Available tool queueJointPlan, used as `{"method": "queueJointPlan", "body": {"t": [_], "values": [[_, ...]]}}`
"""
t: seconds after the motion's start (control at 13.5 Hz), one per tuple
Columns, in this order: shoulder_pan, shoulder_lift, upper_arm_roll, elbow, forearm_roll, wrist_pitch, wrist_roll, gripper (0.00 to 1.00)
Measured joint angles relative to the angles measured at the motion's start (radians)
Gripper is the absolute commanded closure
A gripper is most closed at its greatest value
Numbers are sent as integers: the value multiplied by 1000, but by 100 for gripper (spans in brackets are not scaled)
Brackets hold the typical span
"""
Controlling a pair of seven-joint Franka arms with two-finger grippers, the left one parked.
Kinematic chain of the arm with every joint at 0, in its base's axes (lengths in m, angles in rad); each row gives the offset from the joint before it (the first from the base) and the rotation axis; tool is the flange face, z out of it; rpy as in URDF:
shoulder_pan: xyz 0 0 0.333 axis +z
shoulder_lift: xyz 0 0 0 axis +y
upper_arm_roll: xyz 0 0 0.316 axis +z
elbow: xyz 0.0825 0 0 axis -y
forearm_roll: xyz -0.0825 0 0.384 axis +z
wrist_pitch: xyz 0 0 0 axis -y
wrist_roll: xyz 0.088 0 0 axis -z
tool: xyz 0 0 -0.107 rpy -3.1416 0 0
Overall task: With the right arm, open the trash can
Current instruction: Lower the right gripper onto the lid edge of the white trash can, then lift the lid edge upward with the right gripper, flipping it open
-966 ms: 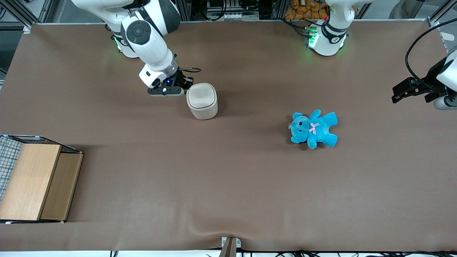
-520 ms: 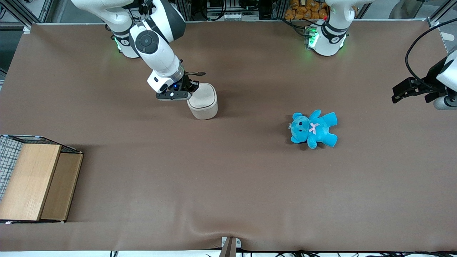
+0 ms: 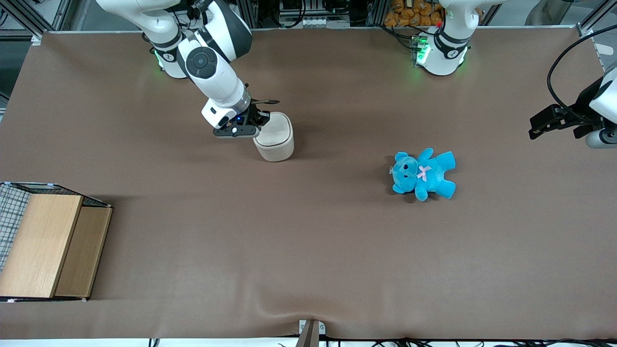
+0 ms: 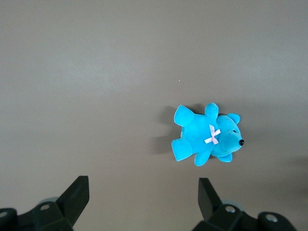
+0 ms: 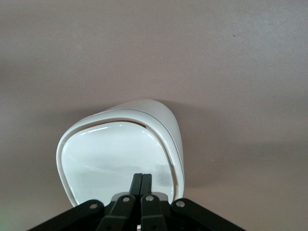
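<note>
- The black two-finger gripper (image 5: 142, 185), fingers pressed together and grasping nothing, is set on the lid edge of the small cream-white plastic trash can (image 3: 274, 137)
- The lid should be pressed gently, straight down, so the can is not tipped

The right arm (image 3: 212, 72) reaches down and forward from its base, a small blue light lit at the gripper mount. Its gripper (image 5: 142, 185) points downward, the two black fingers (image 5: 136, 184) pressed together with no gap between them.
</note>
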Motion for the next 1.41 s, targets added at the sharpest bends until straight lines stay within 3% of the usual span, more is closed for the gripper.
{"method": "queueJointPlan", "body": {"t": [0.74,1.41], "values": [[2,54,0,0,-76,40,53,100],[3,58,3,1,-93,45,73,100]]}}
